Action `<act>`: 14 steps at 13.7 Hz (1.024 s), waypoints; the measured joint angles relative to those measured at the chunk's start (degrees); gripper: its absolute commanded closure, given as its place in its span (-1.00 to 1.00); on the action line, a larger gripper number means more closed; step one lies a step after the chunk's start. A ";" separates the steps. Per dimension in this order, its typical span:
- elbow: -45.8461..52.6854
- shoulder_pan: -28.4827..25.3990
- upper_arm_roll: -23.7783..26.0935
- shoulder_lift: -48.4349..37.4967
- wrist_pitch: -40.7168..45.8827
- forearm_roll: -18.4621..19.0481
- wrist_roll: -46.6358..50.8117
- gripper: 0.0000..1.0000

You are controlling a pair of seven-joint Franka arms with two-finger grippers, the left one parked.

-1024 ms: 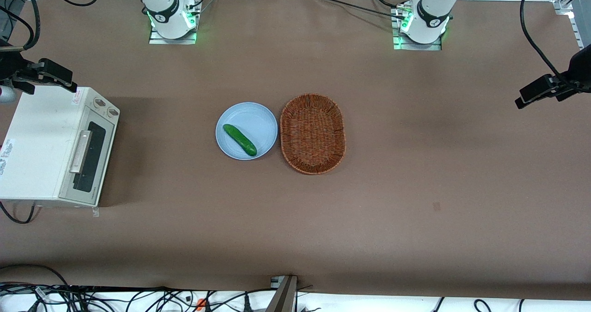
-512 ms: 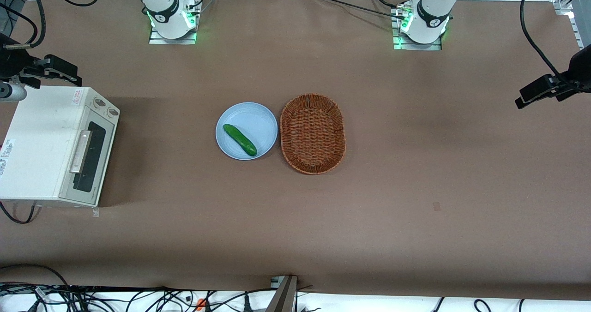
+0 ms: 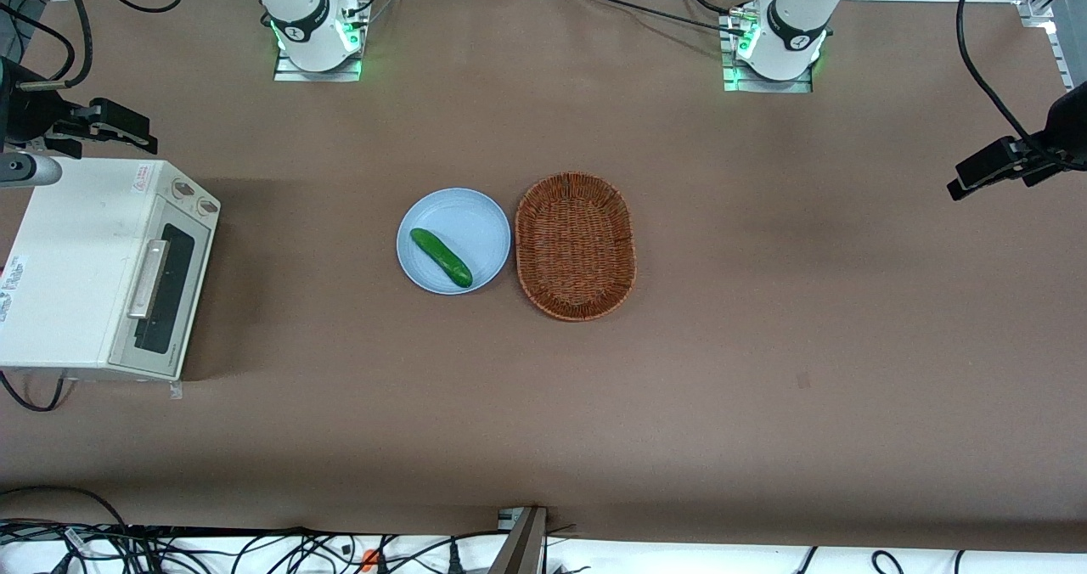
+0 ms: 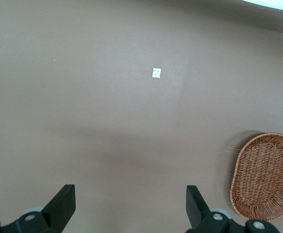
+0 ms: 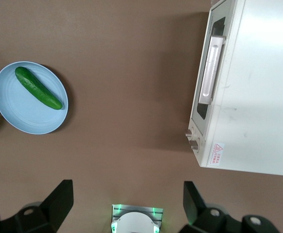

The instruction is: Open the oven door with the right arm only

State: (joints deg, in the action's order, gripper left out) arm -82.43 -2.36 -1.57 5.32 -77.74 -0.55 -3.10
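The cream-white toaster oven (image 3: 72,268) stands at the working arm's end of the table. Its oven door (image 3: 170,289) is shut, with the silver bar handle (image 3: 146,278) along its upper edge and two knobs (image 3: 195,198) beside it. My right arm's gripper (image 3: 119,128) hangs high above the oven's corner that is farthest from the front camera, touching nothing. In the right wrist view the gripper (image 5: 127,204) is open and empty, its fingers (image 5: 59,199) wide apart. That view also shows the shut oven door (image 5: 205,97) and its handle (image 5: 211,70) well below.
A light blue plate (image 3: 484,217) with a green cucumber (image 3: 441,257) lies mid-table, a brown wicker basket (image 3: 576,245) beside it. The plate (image 5: 15,116) and cucumber (image 5: 38,88) also show in the right wrist view. The working arm's base (image 3: 314,35) stands at the table's back edge.
My right gripper has moved a little away from the front camera and toward the table's middle, off the oven's top corner. The oven door has stayed shut.
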 measured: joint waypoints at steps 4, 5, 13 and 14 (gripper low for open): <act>-0.04 -0.11 0.03 0.22 0.26 -0.01 0.00 -0.70; -0.05 -0.34 0.05 0.34 0.25 -0.01 0.34 -0.43; -0.23 -2.86 0.08 7.15 -5.26 0.25 5.18 1.00; -0.24 -2.86 0.06 8.41 -6.11 0.77 5.18 1.00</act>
State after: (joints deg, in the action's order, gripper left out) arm -82.67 -5.21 -1.52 13.72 -83.85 0.22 2.07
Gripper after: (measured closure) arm 0.943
